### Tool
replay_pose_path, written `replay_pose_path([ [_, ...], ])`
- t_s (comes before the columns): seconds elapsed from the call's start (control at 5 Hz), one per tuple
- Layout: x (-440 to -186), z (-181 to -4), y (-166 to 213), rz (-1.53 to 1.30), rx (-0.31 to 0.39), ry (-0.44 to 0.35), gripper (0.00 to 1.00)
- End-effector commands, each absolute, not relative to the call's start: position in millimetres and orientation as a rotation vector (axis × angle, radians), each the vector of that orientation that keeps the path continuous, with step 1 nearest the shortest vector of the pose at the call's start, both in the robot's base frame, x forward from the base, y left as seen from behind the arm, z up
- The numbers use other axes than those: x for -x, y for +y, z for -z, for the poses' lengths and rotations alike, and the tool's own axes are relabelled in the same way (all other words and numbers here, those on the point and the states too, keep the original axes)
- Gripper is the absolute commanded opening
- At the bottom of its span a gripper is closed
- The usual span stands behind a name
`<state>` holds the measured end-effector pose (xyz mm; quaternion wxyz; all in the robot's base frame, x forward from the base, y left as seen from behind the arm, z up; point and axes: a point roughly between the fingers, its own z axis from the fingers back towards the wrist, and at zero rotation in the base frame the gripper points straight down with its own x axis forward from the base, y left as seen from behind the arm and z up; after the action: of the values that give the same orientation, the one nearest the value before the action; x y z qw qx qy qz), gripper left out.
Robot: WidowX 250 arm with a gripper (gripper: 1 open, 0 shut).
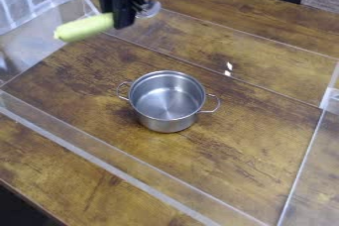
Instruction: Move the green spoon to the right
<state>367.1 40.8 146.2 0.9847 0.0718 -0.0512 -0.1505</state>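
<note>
Pincer [117,14] clamped on green spoon [83,28], raised behind-left of pot [169,101]. Risk: low carry rightward → handle clips pot rim; off-centre grip → spoon twists, poss. drops.

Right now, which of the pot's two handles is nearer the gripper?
The handle on the picture's left side of the steel pot; the other sits on the right, farther from the gripper.

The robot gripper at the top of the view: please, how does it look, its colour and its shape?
The gripper is black or very dark, with narrow, straight-edged fingers, and the part above it is dark too. No markings or cables can be made out, because it is small and blurred in the picture.
</note>
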Motion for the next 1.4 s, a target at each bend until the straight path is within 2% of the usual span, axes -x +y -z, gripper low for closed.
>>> replay_pose_path([
  [0.0,-358,-164.4,11,0.263,-0.171,-0.208,0.0],
  [0.2,-351,-161.2,-35,0.317,-0.137,-0.231,0.0],
  [0.4,-343,-139.7,-84,0.387,-0.086,-0.224,0.0],
  [0.6,-343,-108.6,-108,0.428,-0.038,-0.226,0.0],
  [0.8,-344,-73.8,-114,0.434,-0.01,-0.234,0.0],
  [1.0,-347,-47.0,-117,0.414,0.001,-0.236,0.0],
  [1.2,-350,-44.5,-115,0.43,0.016,-0.241,0.0],
])
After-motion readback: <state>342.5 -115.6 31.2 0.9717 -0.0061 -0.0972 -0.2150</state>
